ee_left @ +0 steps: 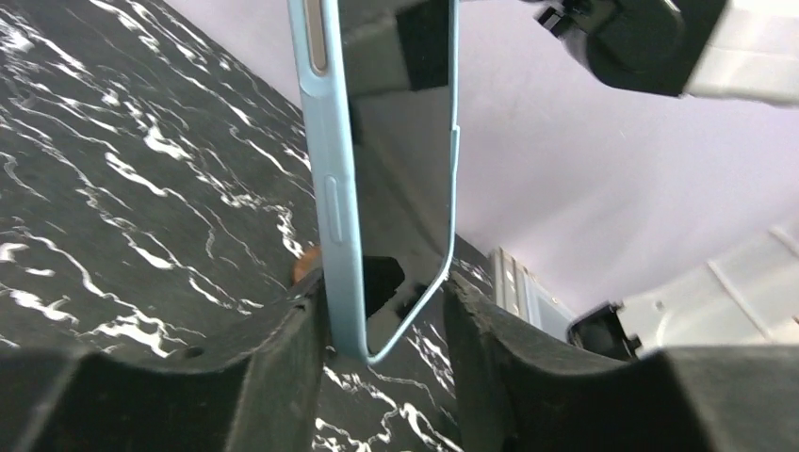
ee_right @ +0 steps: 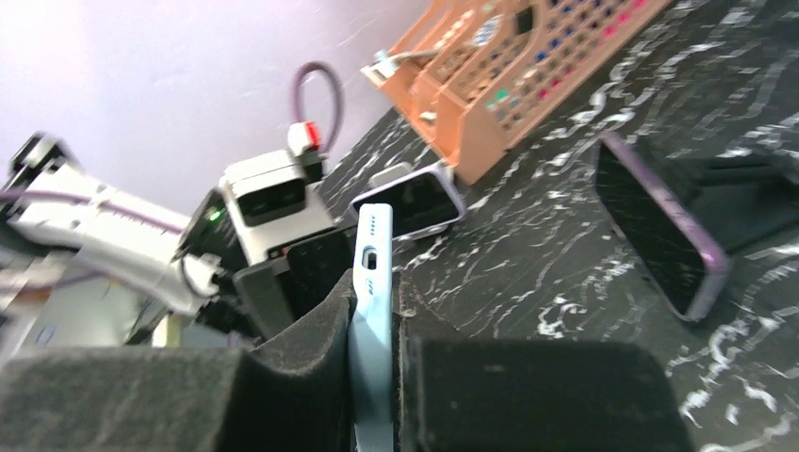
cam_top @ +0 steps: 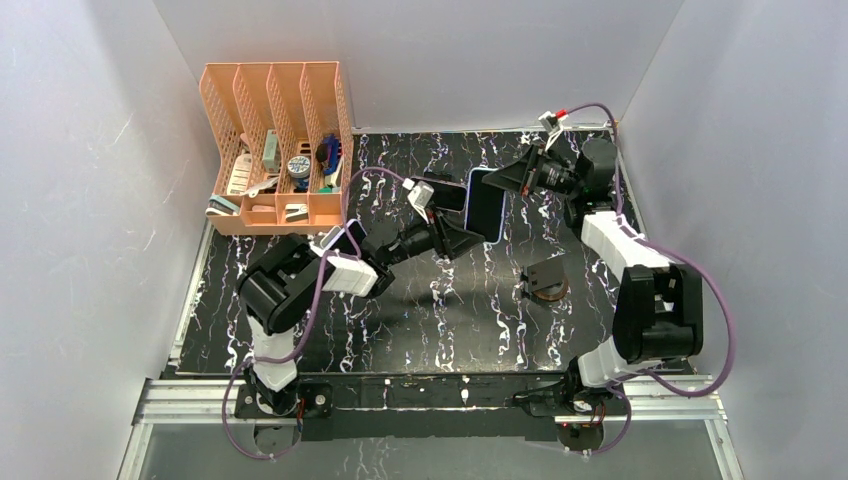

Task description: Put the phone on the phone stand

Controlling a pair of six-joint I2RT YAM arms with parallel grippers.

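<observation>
A slim light-blue phone [cam_top: 485, 205] hangs above the black marbled worktop [cam_top: 450, 320] toward 12 o'clock, with the right end effector [ee_right: 377, 311] clamped tight on one end. The left end effector [ee_left: 386, 311] has its jaws either side of the other end; whether they grip, I cannot tell. The small dark phone stand [cam_top: 547, 281], at the phone's 5 o'clock, holds nothing, so the placing is not yet done.

An orange file organizer [cam_top: 270, 222] — oddments in its slots — stands back-left on the black marbled table [cam_top: 470, 320].
</observation>
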